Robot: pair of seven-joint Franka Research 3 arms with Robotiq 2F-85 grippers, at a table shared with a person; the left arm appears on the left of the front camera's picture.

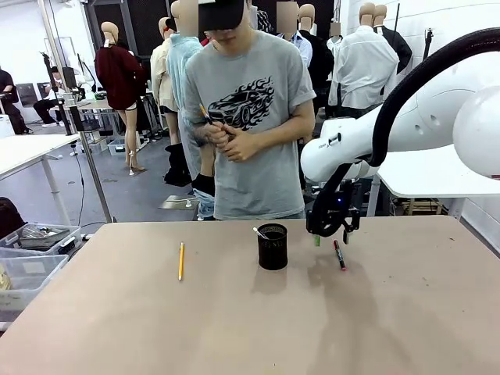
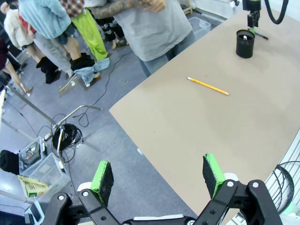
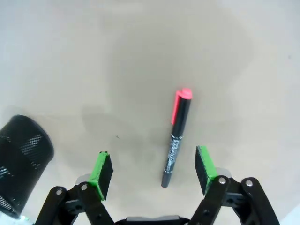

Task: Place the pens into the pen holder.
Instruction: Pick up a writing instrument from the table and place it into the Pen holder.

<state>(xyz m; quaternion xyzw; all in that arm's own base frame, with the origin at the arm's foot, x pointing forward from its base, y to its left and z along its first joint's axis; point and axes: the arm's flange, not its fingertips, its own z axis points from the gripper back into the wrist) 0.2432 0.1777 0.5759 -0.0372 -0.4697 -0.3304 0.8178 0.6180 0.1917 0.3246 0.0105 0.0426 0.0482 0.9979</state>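
Dark pen (image 3: 175,140) barrel print unreadable | right hand (image 3: 153,158) spread over it, empty | left hand (image 2: 157,163) spread, empty

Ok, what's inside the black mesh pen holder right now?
One slim stick with a pale tip leans out over the rim of the pen holder. Its lower part and the holder's bottom are hidden by the mesh wall.

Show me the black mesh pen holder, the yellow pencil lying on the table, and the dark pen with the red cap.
pen holder (image 1: 273,248), front view, on its mesh side wall.
yellow pencil (image 1: 181,261), front view, middle of its shaft.
dark pen (image 3: 176,139), right wrist view, on its barrel below the red cap.
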